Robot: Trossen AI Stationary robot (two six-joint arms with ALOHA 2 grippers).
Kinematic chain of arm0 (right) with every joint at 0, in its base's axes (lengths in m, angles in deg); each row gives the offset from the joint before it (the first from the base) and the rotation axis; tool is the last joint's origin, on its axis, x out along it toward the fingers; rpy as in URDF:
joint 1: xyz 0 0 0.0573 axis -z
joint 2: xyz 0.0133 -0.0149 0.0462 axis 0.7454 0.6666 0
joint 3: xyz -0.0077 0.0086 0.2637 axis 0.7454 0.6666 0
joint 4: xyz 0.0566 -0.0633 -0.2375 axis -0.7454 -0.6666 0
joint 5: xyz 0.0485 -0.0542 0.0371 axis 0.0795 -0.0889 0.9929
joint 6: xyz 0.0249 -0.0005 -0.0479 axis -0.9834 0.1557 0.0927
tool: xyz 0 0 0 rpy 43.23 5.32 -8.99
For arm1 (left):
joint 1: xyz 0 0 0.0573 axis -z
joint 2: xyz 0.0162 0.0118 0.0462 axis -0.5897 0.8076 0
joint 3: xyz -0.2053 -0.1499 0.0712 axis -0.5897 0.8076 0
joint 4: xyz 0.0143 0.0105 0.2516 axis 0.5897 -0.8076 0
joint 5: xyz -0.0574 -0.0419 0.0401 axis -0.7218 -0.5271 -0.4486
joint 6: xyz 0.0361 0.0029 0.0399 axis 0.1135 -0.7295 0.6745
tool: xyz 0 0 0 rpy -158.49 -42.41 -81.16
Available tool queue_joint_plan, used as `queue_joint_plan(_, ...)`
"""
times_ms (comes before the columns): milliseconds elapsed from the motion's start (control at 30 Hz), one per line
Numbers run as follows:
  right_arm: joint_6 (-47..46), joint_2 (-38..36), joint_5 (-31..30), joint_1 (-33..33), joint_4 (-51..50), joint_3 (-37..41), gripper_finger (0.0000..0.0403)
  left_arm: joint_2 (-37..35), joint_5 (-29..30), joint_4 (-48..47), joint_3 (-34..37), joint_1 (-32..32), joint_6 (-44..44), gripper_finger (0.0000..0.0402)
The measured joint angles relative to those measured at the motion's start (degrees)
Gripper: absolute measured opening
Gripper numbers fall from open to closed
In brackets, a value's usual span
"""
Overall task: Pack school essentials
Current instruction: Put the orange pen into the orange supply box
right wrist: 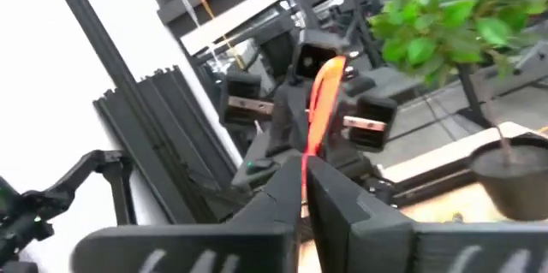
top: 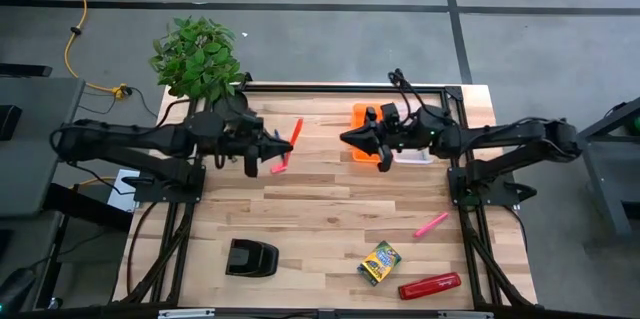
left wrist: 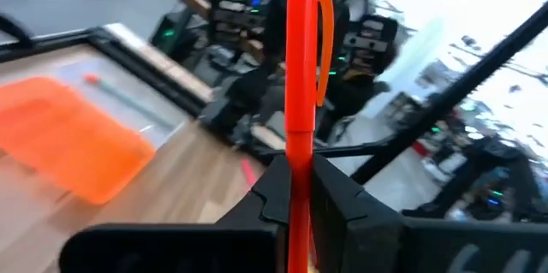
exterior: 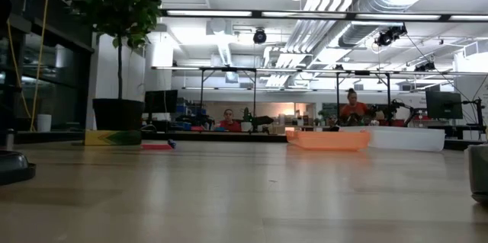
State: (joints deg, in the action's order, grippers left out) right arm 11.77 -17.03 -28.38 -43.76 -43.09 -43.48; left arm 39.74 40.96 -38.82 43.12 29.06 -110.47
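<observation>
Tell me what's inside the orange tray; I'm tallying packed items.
Most of the orange tray hides under the right gripper. Its exposed corner looks bare; the covered part can't be judged.

**Colours on the table**

The table (top: 320,204) is pale, light-brown wood in plank stripes, framed in black. The orange tray (top: 362,144) sits toward its far edge, with a white tray (exterior: 404,138) just beside it. Left of the orange tray, the black left gripper (top: 285,142) carries a bright orange-red pen (left wrist: 300,93); a pink pen (top: 278,167) lies just under it. The right gripper (top: 350,139), over the orange tray, is black too. Nearer than the tray lie another pink pen (top: 432,224), a yellow-green crayon box (top: 380,262) with blue and red marks, and a red stapler (top: 430,285). A black blocky object (top: 250,257) sits off to the tray's near left. The plant (top: 198,54) beyond is leafy green in a black pot.
</observation>
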Motion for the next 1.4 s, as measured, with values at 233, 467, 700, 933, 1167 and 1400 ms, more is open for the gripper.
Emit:
queue_joint_plan(233,3.5,7.7,-3.1,-1.9,-5.7,-9.7,0.0149,5.3,1.7,2.0,-4.0,-0.5,2.7,0.0005)
queue_joint_plan(467,2.1,12.0,-3.9,-1.2,-8.2,-15.8,0.0214,9.1,7.4,2.6,-7.7,0.0,8.9,0.0005)
queue_joint_plan(700,-0.8,12.0,-4.4,0.6,-7.5,-16.0,0.0207,9.3,8.6,9.7,-8.0,0.8,13.7,0.0005)
queue_joint_plan(933,-1.2,12.0,-1.2,-0.1,-2.5,-16.1,0.0197,11.4,8.1,11.4,-8.0,0.8,12.6,0.0005)
queue_joint_plan(1167,-1.0,12.0,-0.6,-0.1,-3.0,-16.0,0.0195,14.2,8.6,16.0,-8.0,0.7,11.8,0.0005)
queue_joint_plan(1400,0.1,12.0,-0.2,-0.1,-3.5,-16.1,0.0164,14.2,7.8,16.1,-8.0,0.6,10.7,0.0005)
